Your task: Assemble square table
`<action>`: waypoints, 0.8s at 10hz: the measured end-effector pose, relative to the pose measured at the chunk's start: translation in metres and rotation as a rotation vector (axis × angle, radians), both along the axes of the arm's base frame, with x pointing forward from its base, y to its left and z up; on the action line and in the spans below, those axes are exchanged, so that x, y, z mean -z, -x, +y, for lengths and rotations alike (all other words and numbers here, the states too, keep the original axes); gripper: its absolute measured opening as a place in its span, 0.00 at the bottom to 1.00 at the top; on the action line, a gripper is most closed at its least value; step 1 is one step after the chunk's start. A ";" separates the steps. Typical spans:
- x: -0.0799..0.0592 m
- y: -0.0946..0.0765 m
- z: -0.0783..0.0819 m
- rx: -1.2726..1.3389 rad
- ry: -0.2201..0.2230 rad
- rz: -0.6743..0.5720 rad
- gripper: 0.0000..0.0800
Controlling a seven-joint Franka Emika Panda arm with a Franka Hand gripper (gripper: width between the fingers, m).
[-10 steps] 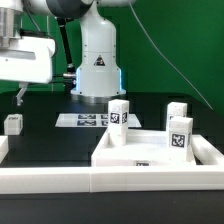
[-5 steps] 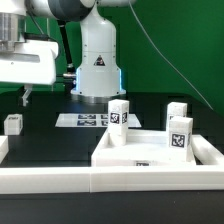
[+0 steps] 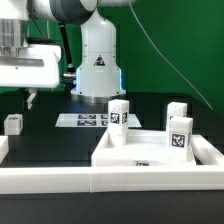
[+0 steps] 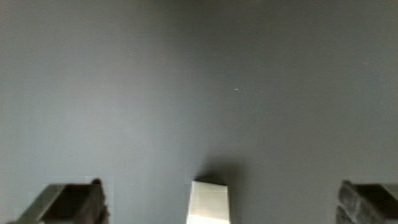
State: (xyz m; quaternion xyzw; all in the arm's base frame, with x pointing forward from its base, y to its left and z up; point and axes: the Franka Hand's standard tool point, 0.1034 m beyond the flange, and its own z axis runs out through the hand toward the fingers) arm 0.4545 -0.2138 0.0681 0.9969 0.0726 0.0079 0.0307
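The white square tabletop (image 3: pixel 135 150) with its raised rim lies at the front on the exterior view's right. Three white tagged legs stand upright at it: one at its far left corner (image 3: pixel 119 113), one at the far right (image 3: pixel 177 111), one nearer on the right (image 3: pixel 180 135). A fourth leg (image 3: pixel 13 123) lies alone at the left. My gripper (image 3: pixel 30 100) hangs above the black table at the left, away from the tabletop. In the wrist view my gripper (image 4: pixel 221 195) is open, fingers (image 4: pixel 71 203) wide apart, with a narrow white piece (image 4: pixel 210 202) showing between them, below.
The marker board (image 3: pixel 85 119) lies flat in front of the robot base (image 3: pixel 98 65). A long white border wall (image 3: pixel 60 180) runs along the front edge. A green backdrop stands behind.
My gripper has moved toward the exterior view's right and slightly lower. The tabletop and legs have not moved.
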 end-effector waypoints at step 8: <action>0.019 0.054 -0.005 -0.022 -0.020 0.058 0.81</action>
